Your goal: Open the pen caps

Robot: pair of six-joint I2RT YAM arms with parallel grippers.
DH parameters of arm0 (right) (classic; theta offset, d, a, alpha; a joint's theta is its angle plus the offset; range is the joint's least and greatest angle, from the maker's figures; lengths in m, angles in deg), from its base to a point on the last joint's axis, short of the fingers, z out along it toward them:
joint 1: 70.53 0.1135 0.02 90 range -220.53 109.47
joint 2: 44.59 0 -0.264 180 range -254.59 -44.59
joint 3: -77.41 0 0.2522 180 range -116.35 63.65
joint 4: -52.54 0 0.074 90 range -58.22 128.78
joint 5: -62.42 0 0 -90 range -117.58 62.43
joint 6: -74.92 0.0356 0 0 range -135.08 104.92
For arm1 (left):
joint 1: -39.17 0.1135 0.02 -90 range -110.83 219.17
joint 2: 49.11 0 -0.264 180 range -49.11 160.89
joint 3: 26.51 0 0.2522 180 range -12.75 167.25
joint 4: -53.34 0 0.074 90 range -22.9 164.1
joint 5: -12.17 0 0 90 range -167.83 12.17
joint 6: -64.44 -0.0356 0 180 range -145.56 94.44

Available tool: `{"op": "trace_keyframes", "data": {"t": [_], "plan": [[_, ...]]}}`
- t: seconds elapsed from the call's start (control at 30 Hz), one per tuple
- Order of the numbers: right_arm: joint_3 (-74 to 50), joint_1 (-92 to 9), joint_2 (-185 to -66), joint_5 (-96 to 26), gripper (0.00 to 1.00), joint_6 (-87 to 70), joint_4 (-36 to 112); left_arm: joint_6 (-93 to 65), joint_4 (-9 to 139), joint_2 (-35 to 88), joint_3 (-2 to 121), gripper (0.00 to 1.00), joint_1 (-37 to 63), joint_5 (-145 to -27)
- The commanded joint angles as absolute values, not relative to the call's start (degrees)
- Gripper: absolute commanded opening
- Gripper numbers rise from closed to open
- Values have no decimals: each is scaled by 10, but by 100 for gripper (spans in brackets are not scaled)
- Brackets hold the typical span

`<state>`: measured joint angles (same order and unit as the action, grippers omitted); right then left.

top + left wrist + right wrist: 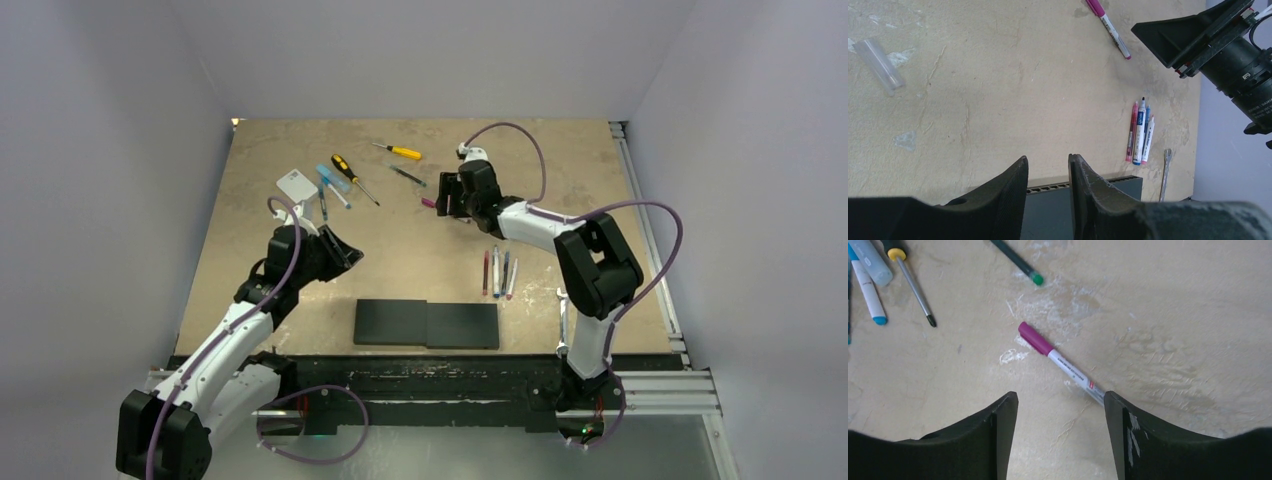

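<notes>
A white pen (1073,371) with a magenta cap (1035,338) lies on the tan table. It also shows in the top view (428,202) and the left wrist view (1109,29). My right gripper (1060,402) is open and empty, low over this pen; the barrel's end runs under my right fingertip (1113,405). Three or more pens (498,272) lie side by side further front, also in the left wrist view (1140,132). Light-blue-capped pens (870,295) lie at the back left. My left gripper (1048,161) is open and empty, hovering at mid-left (345,250).
A yellow-handled screwdriver (398,151), a black-and-yellow one (353,178) and a dark pen with a green end (1015,260) lie at the back. A white box (296,185), a clear tube (880,65), flat black boxes (427,324) and a wrench (562,320) are also on the table.
</notes>
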<state>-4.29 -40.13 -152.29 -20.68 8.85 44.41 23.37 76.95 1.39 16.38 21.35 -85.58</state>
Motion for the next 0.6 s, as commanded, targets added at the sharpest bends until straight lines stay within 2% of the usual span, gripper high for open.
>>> {"op": "trace_keyframes", "data": {"t": [0.0, 0.13, 0.33, 0.4, 0.57], "plan": [[-79, -402, -1541, -186, 70, 16, 441, 239, 748, 6, 161, 34, 207, -862], [-115, -400, -1592, -175, 71, -49, 414, 239, 752, 6, 162, 34, 205, -860], [-125, -388, -1617, -151, 63, -90, 410, 232, 756, 9, 164, 34, 202, -857], [-129, -388, -1626, -148, 58, -93, 405, 231, 755, 12, 166, 34, 201, -858], [-143, -386, -1653, -147, 26, -108, 389, 225, 758, 16, 171, 34, 200, -857]]}}
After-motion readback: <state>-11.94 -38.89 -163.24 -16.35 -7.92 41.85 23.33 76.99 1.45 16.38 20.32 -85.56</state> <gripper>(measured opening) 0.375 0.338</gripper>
